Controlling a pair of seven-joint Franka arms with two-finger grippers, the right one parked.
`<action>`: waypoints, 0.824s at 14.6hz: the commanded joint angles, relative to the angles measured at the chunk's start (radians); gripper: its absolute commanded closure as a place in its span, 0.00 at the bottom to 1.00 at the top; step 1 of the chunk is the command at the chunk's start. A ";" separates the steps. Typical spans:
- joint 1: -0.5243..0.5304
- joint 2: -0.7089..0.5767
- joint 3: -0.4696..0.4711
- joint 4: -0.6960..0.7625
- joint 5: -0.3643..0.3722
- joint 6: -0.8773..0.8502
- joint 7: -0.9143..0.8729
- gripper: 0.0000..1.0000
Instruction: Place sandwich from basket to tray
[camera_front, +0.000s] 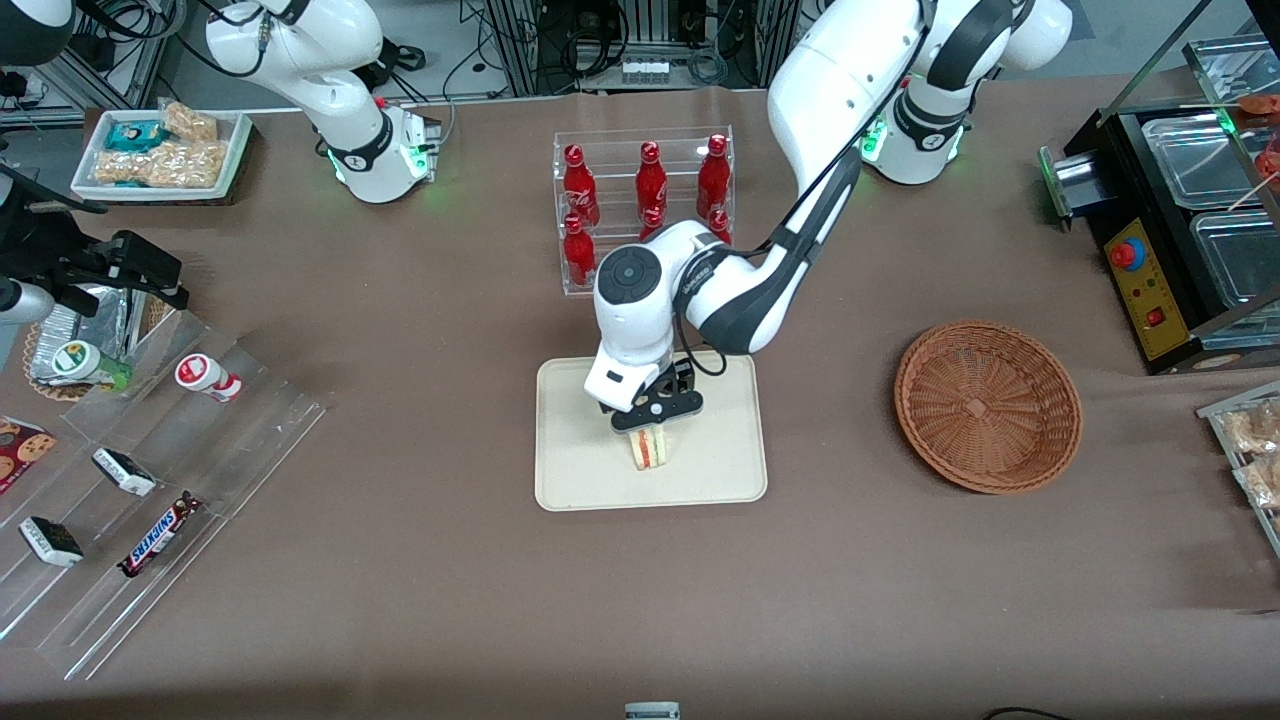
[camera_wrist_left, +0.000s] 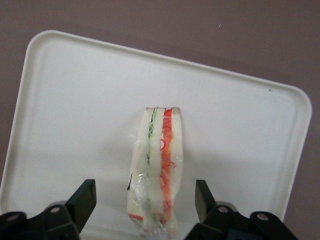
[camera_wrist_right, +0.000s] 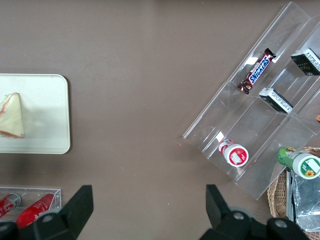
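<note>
— Sandwich (camera_front: 650, 449) count?
— One. It stands on edge on the tray (camera_front: 575, 470), and in the wrist view its pale bread shows a green stripe beside an orange-red one under clear wrap.

— And the containers?
— One cream tray with rounded corners and a low rim, one round brown wicker basket (camera_front: 988, 405). From the tray in the front view, the basket sits at about three o'clock, well apart, toward the working arm's end of the table.

— What about the gripper (camera_front: 655, 425)?
— One at work, directly above the sandwich over the tray. Its fingers (camera_wrist_left: 84, 201) are spread, standing either side of the wedge with bare tray showing between each pad and the bread, so the piece is released.

— Anything else to count?
— A clear rack (camera_front: 645, 205) at about twelve o'clock from the tray holds red bottles; I can make out six, some partly covered by the arm. Toward the parked arm's end lies a clear stepped display (camera_front: 150, 500) with one Snickers bar (camera_front: 160, 533), two small dark packets and one white pot with a red lid (camera_front: 207, 377).
</note>
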 joint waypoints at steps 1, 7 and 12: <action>0.051 -0.123 0.003 -0.022 -0.004 -0.111 0.000 0.00; 0.229 -0.344 0.003 -0.189 -0.099 -0.234 0.227 0.00; 0.428 -0.502 0.003 -0.369 -0.115 -0.271 0.526 0.00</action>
